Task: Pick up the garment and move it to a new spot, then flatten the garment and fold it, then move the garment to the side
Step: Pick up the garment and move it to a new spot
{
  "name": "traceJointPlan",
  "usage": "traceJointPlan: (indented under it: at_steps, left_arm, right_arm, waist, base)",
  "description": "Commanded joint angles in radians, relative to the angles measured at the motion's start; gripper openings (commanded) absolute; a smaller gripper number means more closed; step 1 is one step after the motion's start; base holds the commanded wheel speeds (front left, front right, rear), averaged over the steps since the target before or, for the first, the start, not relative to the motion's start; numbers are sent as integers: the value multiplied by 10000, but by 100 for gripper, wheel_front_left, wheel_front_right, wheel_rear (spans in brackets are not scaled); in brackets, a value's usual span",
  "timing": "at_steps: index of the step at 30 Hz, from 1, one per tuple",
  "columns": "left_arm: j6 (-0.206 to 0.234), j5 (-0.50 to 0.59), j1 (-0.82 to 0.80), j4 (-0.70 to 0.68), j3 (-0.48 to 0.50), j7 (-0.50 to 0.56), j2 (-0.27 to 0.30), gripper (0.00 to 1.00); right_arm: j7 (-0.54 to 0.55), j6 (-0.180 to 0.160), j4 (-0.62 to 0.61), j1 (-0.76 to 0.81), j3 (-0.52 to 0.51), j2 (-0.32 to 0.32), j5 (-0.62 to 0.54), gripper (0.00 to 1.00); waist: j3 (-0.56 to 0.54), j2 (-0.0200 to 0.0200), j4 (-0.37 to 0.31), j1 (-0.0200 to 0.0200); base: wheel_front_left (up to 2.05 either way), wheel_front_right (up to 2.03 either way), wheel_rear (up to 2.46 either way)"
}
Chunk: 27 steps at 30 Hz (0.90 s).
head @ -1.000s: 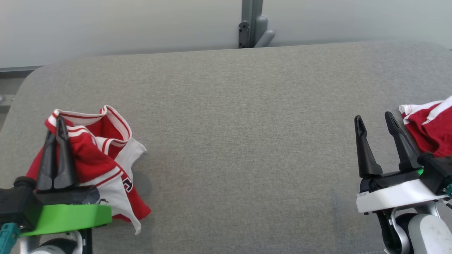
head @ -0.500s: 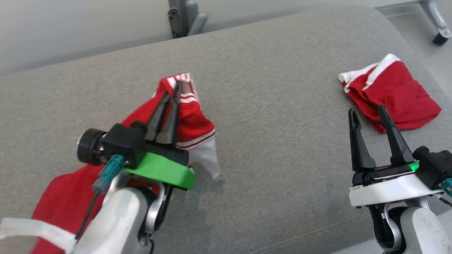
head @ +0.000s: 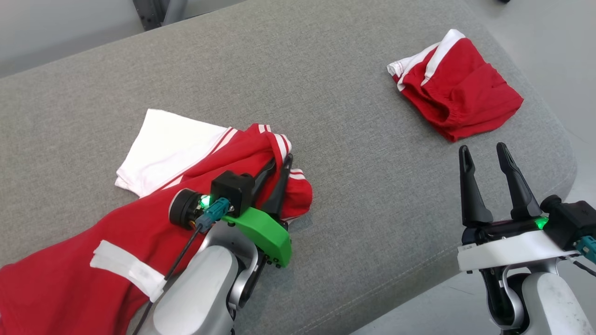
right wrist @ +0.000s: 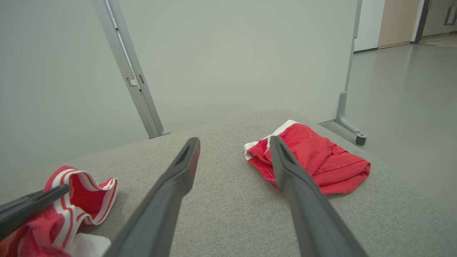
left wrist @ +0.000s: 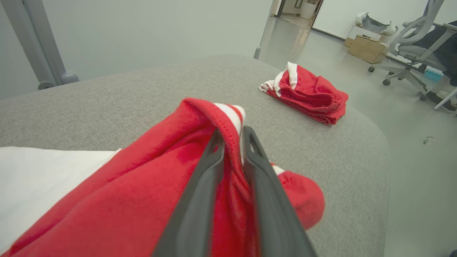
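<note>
Garment (head: 130,223), seemingly pinched between left fingers (left wrist: 200,192)

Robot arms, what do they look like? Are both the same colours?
Nearly. Both arms are pale silver-grey and rounded, ending in two long, dark, pointed jaws. The left gripper sits on a bright green bracket, with a teal plug, a black cable and a small green light. The right gripper sits on a white bracket, with its own light and plug.
</note>
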Motion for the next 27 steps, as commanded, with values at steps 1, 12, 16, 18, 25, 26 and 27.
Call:
traceJointPlan:
  at_steps: [1, 12, 16, 18, 25, 26, 27]
  left_arm:
    - [-97, -133, -130, 98, 6, -126, -23, 100]
    - [321, -414, 821, -283, 639, -1158, 303, 100]
    - [764, -585, 1344, -687, 1344, -1339, 768, 100]
    - [944, -636, 1622, -916, 1716, -1403, 1035, 100]
    - [1347, -831, 2742, -1799, 2777, -1488, 1944, 100]
    - [1403, -897, 3084, -2057, 2999, -1496, 2199, 100]
    - [1423, -963, 3257, -2197, 3086, -1485, 2307, 100]
  right_arm:
    - [-60, -11, 50, -71, -17, -4, -15, 100]
    - [91, -11, 63, 375, 41, -194, -242, 100]
    - [229, -11, -28, 573, 82, -253, -332, 100]
    - [268, -11, -60, 645, 102, -296, -368, 100]
    - [440, -11, -129, 889, 124, -499, -477, 100]
    - [498, -11, -128, 971, 181, -559, -527, 100]
    - [525, -11, -130, 1012, 218, -610, -551, 100]
  waist:
    - [-74, -1, 121, 0]
    - [-1191, -1, 1443, 0]
    - [-1501, -1, 1961, 0]
    - [-1601, -1, 2174, 0]
    - [-1858, -1, 2750, 0]
    - [-1949, -1, 2846, 0]
    - [-1982, -1, 2884, 0]
  base:
    - [0, 0, 0]
    - [0, 0, 0]
    - [0, 0, 0]
    - [0, 0, 0]
    - [0, 0, 0]
    - [0, 0, 0]
    - [0, 0, 0]
